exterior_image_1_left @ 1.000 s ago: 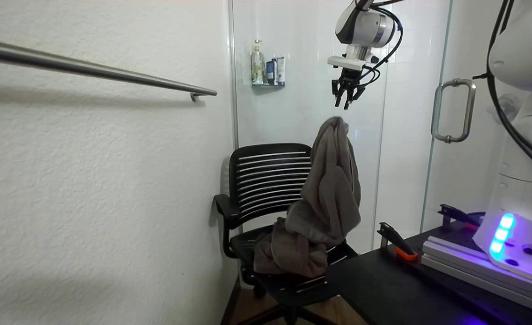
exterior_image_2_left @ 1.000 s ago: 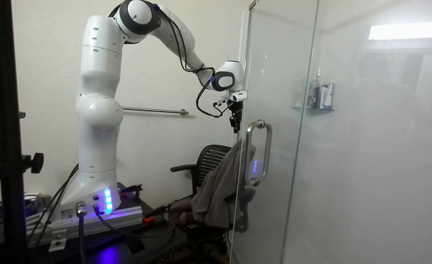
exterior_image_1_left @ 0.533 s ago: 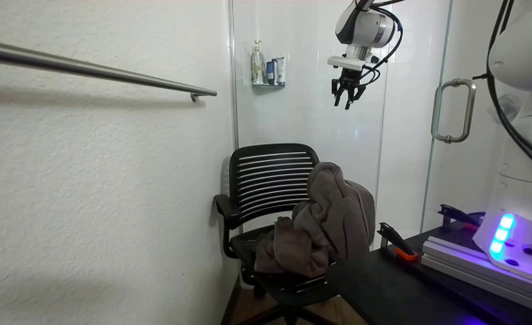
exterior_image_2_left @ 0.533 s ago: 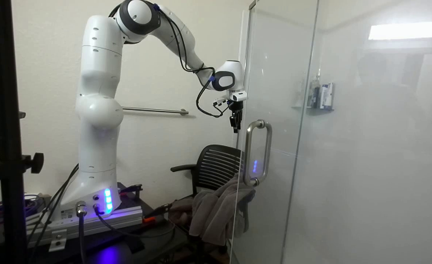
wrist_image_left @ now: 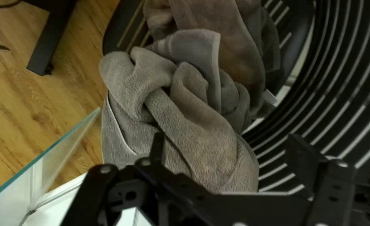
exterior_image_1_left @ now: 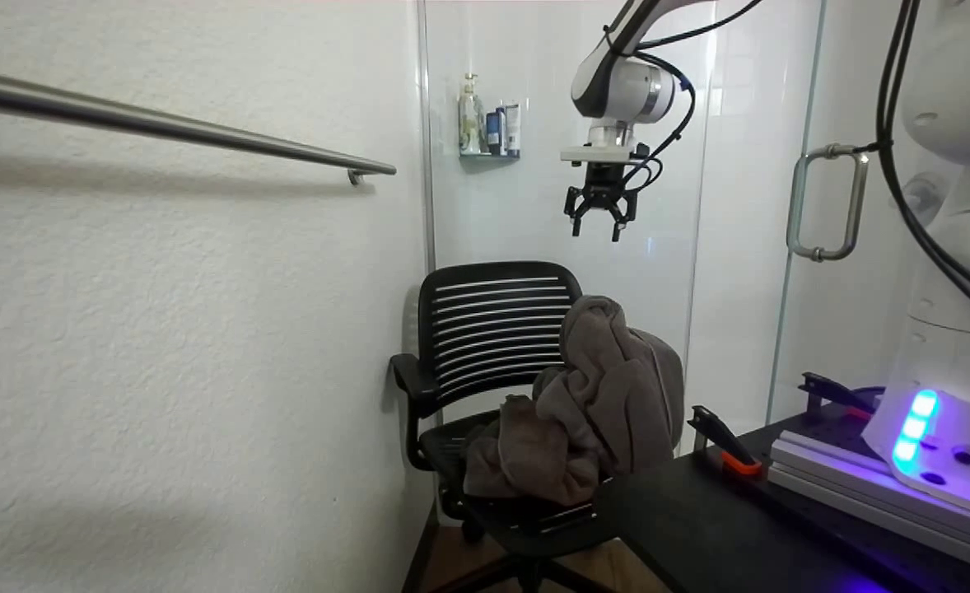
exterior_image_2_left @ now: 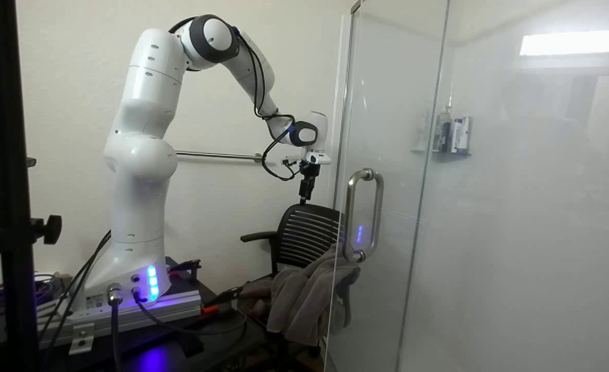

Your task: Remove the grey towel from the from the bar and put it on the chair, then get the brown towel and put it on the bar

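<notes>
The grey towel [exterior_image_1_left: 629, 387] lies crumpled on the black chair [exterior_image_1_left: 497, 276], piled at the side by the glass. Against it on the seat is the brown towel [exterior_image_1_left: 534, 457], partly covered; the wrist view shows the brown towel [wrist_image_left: 225, 47] beyond the grey towel [wrist_image_left: 204, 135]. Bare along the wall runs the metal bar [exterior_image_1_left: 172, 123], seen also as the bar [exterior_image_2_left: 219, 155] in an exterior view. My gripper [exterior_image_1_left: 596, 235] hangs above the chair, pointing down, fingers wide apart and holding nothing. In the wrist view the gripper [wrist_image_left: 228, 139] frames grey cloth lying below it, out of contact.
A glass shower door with a metal handle [exterior_image_2_left: 364, 214] stands close beside the chair. The black table [exterior_image_1_left: 699, 511] carries the robot base and clamps [exterior_image_1_left: 724, 441]. Bottles stand on a corner shelf [exterior_image_1_left: 489, 155] behind the arm. The chair's armrest [exterior_image_1_left: 413, 383] faces the wall.
The grey towel, its peak just under the fingers a second ago, has dropped into a heap on the chair. My gripper has opened wider, moved toward the bar's wall and come lower.
</notes>
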`<state>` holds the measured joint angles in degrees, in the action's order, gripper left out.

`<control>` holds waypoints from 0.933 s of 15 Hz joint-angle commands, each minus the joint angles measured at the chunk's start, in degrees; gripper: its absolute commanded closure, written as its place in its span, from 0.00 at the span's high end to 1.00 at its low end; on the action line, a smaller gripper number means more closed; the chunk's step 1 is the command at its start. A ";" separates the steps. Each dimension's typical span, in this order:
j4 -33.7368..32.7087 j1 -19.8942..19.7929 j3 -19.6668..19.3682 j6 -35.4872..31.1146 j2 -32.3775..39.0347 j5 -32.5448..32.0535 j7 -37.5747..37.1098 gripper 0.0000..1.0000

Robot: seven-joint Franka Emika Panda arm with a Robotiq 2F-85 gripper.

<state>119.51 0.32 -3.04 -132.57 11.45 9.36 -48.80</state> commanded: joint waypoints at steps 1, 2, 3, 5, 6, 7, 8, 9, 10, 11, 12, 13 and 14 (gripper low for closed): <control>-1.29 1.84 1.22 7.00 3.34 -2.19 2.35 1.00; -1.19 2.54 1.15 8.92 3.68 -3.60 2.26 1.00; -0.42 2.89 1.18 10.91 3.15 -4.53 3.15 1.00; 0.56 3.67 0.74 13.49 2.23 -8.05 3.37 1.00; 0.59 4.06 0.48 14.14 2.17 -10.75 3.11 1.00; 1.35 4.70 0.21 13.07 0.23 -14.34 2.11 1.00; -0.25 3.82 0.98 12.28 3.16 -10.56 1.82 1.00; -0.28 3.88 0.98 12.28 2.92 -11.20 1.65 1.00; -0.28 3.89 1.00 12.28 2.90 -11.13 1.64 1.00; -0.28 3.90 0.99 12.27 2.95 -11.12 1.64 1.00; -0.28 3.90 0.99 12.27 2.97 -11.12 1.65 1.00; -2.07 3.85 1.62 12.68 5.54 -9.57 2.79 1.00; -2.74 4.39 1.91 12.15 7.80 -9.63 1.82 1.00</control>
<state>119.24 4.20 -1.86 -120.48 14.64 -1.54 -47.13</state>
